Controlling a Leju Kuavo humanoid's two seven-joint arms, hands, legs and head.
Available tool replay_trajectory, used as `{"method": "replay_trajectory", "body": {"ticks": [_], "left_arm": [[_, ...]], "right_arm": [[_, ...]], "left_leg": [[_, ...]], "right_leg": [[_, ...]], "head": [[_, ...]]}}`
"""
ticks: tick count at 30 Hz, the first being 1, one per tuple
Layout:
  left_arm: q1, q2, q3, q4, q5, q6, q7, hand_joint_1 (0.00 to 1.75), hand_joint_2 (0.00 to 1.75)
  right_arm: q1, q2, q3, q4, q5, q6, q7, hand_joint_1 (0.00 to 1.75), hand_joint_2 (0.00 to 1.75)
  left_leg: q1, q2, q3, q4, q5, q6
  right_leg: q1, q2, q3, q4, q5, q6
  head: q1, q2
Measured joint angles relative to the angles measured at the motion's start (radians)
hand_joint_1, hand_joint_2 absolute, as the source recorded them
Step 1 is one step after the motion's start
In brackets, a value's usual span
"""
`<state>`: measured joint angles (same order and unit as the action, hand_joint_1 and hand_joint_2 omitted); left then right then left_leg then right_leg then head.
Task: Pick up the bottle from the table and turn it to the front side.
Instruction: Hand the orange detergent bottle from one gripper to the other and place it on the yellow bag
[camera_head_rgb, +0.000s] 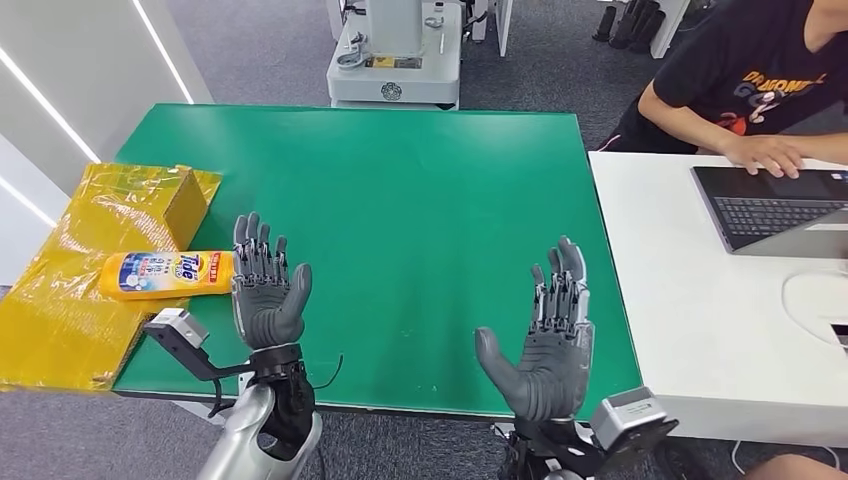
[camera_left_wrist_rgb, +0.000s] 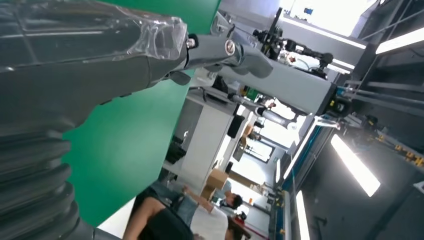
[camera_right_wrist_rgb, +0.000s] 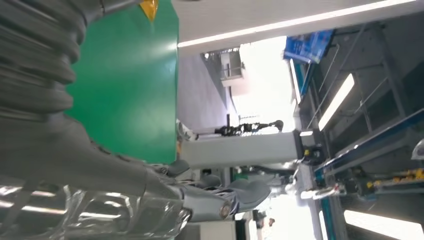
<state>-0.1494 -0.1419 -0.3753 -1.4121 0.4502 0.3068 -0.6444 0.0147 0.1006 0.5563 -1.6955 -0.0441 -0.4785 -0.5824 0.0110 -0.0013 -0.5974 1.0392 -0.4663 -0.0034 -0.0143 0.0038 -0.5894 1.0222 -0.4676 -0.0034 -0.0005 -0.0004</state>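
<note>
Green matte table (camera_head_rgb: 420, 190) from the head view: a yellow plastic Tide bottle (camera_head_rgb: 165, 274) lies sideways on crinkled yellow wrap (camera_head_rgb: 70, 300), just beside the left hand (camera_head_rgb: 266, 290). Both grey hands, right hand (camera_head_rgb: 548, 340) included, hold nothing, fingers spread. Wrist views show ribbed grey covers against green.

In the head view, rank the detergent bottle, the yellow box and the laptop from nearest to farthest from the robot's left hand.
From the left hand:
1. Bottle, lying just beside the hand, at the table's left edge.
2. Yellow box, beyond the bottle, at the far left.
3. Laptop, on the white desk, far right.
</note>
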Motion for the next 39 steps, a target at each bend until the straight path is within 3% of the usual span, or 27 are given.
{"method": "replay_trajectory", "body": {"ticks": [6, 16, 39], "left_arm": [[0.056, -0.038, -0.005, -0.046, -0.116, 0.074, -0.052, 0.0, 1.75], [0.11, -0.05, -0.004, -0.104, -0.218, 0.08, -0.05, 0.0, 1.75], [0.106, -0.072, 0.04, -0.106, -0.307, 0.061, -0.038, 0.0, 1.75]], "right_arm": [[-0.01, 0.0, 0.015, 0.028, 0.008, 0.017, 0.019, 0.0, 1.75], [-0.033, 0.0, 0.023, 0.068, 0.004, 0.034, 0.031, 0.0, 1.75], [-0.108, 0.001, 0.023, 0.169, -0.01, 0.058, -0.002, 0.0, 1.75]], "left_leg": [[0.0, 0.0, 0.0, 0.0, 0.0, 0.0], [0.0, 0.0, 0.0, 0.0, 0.0, 0.0], [0.0, 0.0, 0.0, 0.0, 0.0, 0.0]], "right_leg": [[0.001, 0.0, 0.0, 0.0, 0.0, 0.0], [0.001, 0.0, 0.0, 0.0, 0.0, 0.0], [0.001, 0.0, 0.0, 0.0, 0.0, 0.0]], "head": [[0.0, 0.0], [0.0, 0.0], [0.0, 0.0]]}}
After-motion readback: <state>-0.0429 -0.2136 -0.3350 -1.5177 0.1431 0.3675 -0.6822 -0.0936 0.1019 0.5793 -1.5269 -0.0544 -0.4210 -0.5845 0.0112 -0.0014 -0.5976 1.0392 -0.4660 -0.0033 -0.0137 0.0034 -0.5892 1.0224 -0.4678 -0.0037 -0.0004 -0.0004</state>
